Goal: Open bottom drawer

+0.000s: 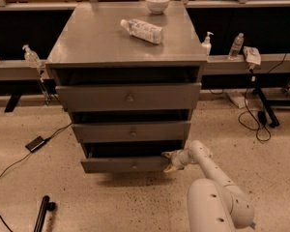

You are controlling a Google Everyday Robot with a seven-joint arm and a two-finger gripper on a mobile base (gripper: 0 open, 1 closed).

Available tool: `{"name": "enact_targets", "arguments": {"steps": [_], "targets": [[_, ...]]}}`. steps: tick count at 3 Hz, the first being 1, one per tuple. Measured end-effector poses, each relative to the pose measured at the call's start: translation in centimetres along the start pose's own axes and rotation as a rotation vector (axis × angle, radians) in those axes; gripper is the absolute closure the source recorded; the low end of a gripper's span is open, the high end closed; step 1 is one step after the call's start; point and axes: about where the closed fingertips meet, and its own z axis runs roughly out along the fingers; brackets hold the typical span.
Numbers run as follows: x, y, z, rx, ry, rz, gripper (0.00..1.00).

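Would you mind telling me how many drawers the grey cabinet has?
3: the top drawer, the middle drawer, and the bottom drawer, with the gripper at its right end. None look hidden.

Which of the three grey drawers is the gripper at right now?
The bottom drawer, the lowest with the narrowest front: the gripper sits at its right end as seen, below the middle drawer and top drawer.
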Motion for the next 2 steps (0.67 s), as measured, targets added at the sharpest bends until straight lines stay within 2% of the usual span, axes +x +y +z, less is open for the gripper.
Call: {"name": "enact_targets", "arguments": {"steps": [2], "targets": [[0.00,0.00,0.00,0.000,0.000,0.000,0.01]]}}
